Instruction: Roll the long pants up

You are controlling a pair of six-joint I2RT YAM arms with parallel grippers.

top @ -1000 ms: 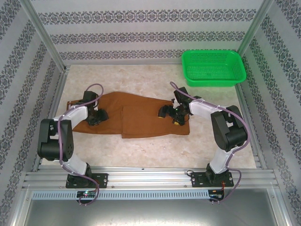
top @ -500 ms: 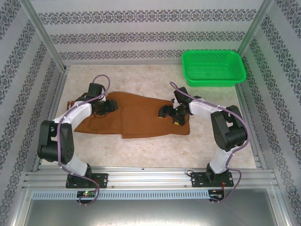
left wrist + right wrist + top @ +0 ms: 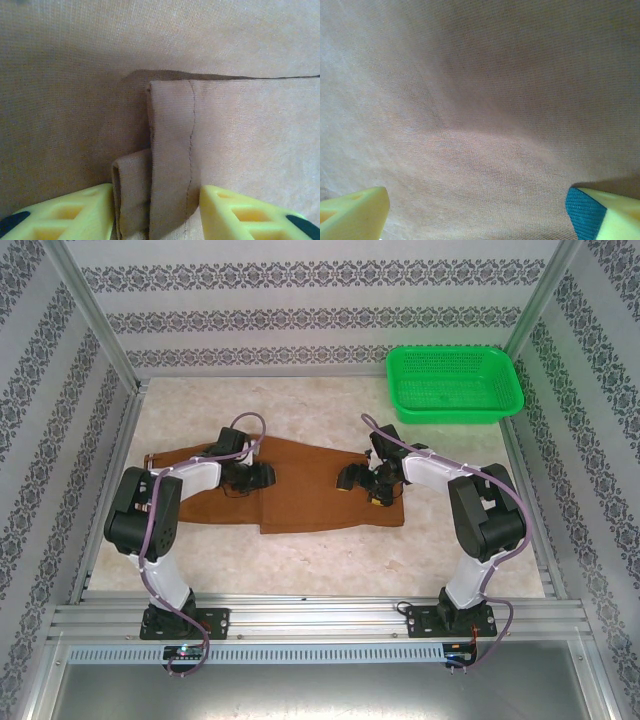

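Rust-brown long pants [image 3: 310, 485]: 1 | left end effector [image 3: 155, 212]: grasping folded hem | right end effector [image 3: 477, 212]: released

White-and-black arms [image 3: 190, 475], purple cables (fingers [image 3: 60, 210] seemingly yellow).

Even, bright overhead light with soft shadows; both wrist close-ups slightly soft and grainy

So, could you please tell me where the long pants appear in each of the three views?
Top external: the long pants lie flat mid-table, between the two arms, left of the green basket.
Left wrist: a stitched hem fold rises at centre, between the left end effector's yellow fingers.
Right wrist: smooth cloth spreads above the right end effector.
Shared landmark: the rust-brown cloth itself.
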